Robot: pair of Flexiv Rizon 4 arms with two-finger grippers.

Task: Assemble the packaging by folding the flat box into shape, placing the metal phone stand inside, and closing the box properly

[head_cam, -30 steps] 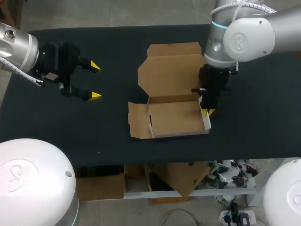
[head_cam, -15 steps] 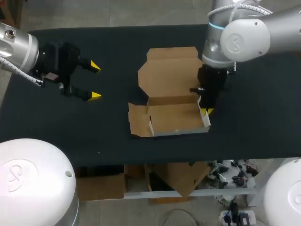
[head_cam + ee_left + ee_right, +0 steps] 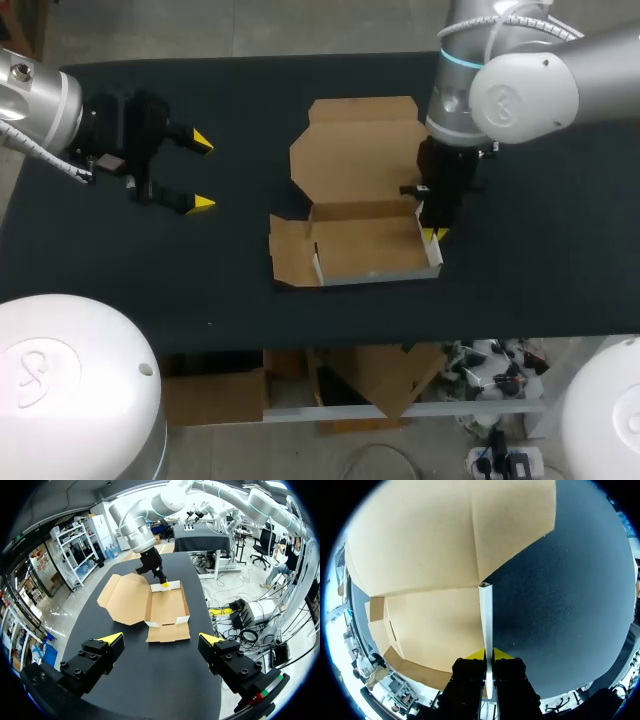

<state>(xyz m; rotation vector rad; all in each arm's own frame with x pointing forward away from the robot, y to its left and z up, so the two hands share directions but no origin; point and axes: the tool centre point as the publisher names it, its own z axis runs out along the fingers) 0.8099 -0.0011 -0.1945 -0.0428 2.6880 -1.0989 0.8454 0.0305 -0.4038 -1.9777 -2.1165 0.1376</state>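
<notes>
A brown cardboard box [image 3: 365,250] lies partly folded at the table's middle, its lid [image 3: 355,150] flat toward the back and a flap [image 3: 290,255] spread to the left. My right gripper [image 3: 435,232] points down at the box's right end, shut on the upright right side wall [image 3: 486,630], one finger on each face. In the left wrist view the box [image 3: 165,607] lies well ahead of my left gripper [image 3: 161,640], which hangs open and empty over the left of the table [image 3: 200,172]. No metal phone stand shows in any view.
The black table [image 3: 120,260] surrounds the box, with bare cloth to the left, right and front. Its front edge [image 3: 300,340] runs just below the box.
My right gripper has shifted slightly left, dragging the box a little to the left with it. The left arm has stayed still.
</notes>
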